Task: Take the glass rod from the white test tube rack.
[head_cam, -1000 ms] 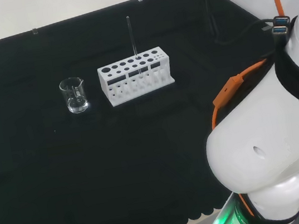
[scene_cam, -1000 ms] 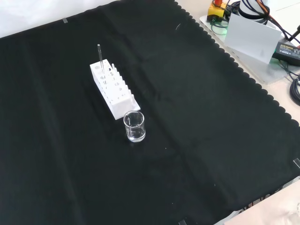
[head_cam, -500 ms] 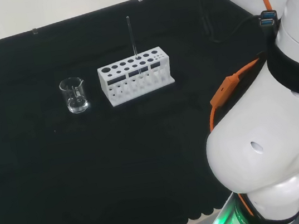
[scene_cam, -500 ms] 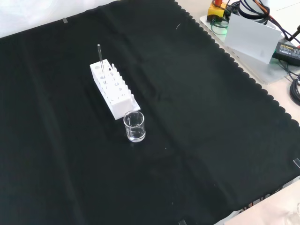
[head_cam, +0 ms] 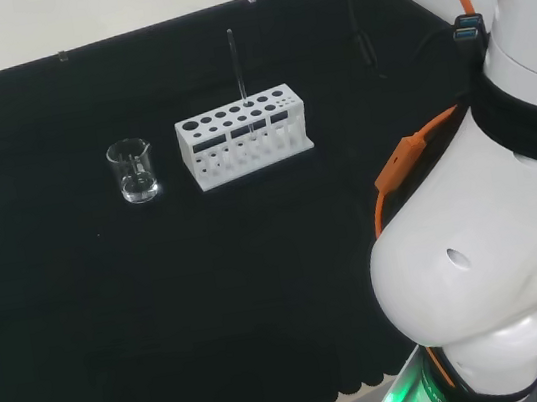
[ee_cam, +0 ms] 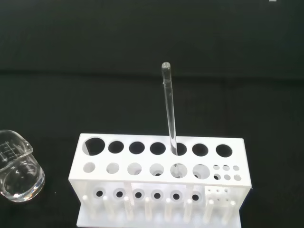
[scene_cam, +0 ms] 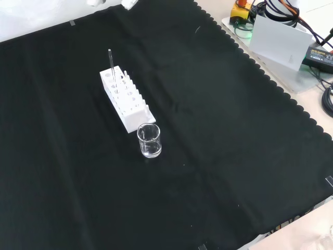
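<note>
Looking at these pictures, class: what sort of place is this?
Probably a laboratory bench: a glass rod stands in a white test tube rack, with a small glass beaker beside it on black cloth.

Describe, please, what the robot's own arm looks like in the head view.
The arm is made of big, rounded, glossy white links with a black band between them. An orange cable with a boxy orange fitting runs along it, and dark cables trail behind.
</note>
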{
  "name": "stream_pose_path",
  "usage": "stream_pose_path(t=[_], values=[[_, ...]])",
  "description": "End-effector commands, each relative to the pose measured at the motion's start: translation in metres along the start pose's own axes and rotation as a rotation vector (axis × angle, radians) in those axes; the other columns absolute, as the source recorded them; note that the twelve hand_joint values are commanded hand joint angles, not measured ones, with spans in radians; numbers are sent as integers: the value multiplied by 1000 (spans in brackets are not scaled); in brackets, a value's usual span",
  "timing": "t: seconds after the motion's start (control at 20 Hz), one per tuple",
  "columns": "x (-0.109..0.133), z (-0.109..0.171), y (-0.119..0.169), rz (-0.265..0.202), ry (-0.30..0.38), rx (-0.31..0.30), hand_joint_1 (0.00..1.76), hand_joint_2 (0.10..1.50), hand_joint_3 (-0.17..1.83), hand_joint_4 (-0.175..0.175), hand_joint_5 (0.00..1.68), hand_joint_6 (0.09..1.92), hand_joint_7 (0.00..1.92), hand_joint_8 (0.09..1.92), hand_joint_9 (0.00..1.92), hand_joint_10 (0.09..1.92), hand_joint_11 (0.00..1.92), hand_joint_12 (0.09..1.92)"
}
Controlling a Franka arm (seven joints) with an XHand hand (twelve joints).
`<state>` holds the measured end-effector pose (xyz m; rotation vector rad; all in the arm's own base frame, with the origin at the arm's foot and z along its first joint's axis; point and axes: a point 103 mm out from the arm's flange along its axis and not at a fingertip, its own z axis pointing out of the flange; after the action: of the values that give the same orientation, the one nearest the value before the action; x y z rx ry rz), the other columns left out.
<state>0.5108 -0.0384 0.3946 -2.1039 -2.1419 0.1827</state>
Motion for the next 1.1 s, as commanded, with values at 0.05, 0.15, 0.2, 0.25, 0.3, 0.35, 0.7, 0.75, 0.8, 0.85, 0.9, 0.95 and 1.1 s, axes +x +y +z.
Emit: stream_pose_path(t=[0.05, 0.15, 0.2, 0.25, 0.3, 0.35, 0.7, 0.75, 0.8, 0.85, 0.9, 0.95, 1.1], values=[[-1, 7, 3, -14, -1, -19, 683, 1192, -175, -136, 404, 87, 480, 781, 669, 711, 500, 1322], [-1, 9, 4, -17, 0, -16, 695, 1196, -175, -134, 418, 87, 498, 779, 687, 706, 502, 1322], [-1, 10, 4, -18, -1, -16, 698, 1197, -175, -134, 423, 87, 503, 779, 692, 705, 502, 1322], [-1, 12, 5, -19, 0, -14, 700, 1198, -175, -134, 426, 87, 508, 779, 696, 704, 503, 1322], [-1, 14, 5, -20, 0, -12, 701, 1198, -175, -134, 428, 87, 511, 779, 699, 703, 503, 1322], [-1, 15, 6, -21, -1, -10, 701, 1198, -175, -134, 429, 87, 514, 779, 701, 703, 503, 1322], [-1, 20, 9, -19, -8, 3, 687, 1203, -175, -133, 436, 87, 527, 777, 708, 699, 507, 1321], [-1, 21, 10, -19, -6, 3, 685, 1203, -175, -132, 436, 87, 527, 777, 709, 698, 508, 1321], [0, 23, 11, -21, -6, 5, 683, 1204, -175, -132, 437, 87, 528, 777, 710, 698, 508, 1321], [0, 26, 13, -23, -6, 7, 680, 1204, -175, -132, 437, 87, 529, 776, 710, 697, 508, 1320], [0, 31, 16, -26, -5, 8, 678, 1204, -175, -132, 437, 87, 529, 776, 711, 697, 508, 1320], [1, 34, 18, -30, -4, 9, 677, 1205, -175, -132, 438, 87, 530, 776, 711, 697, 508, 1320], [3, 42, 23, -40, -2, 15, 671, 1206, -175, -132, 438, 87, 532, 775, 712, 696, 508, 1320]])
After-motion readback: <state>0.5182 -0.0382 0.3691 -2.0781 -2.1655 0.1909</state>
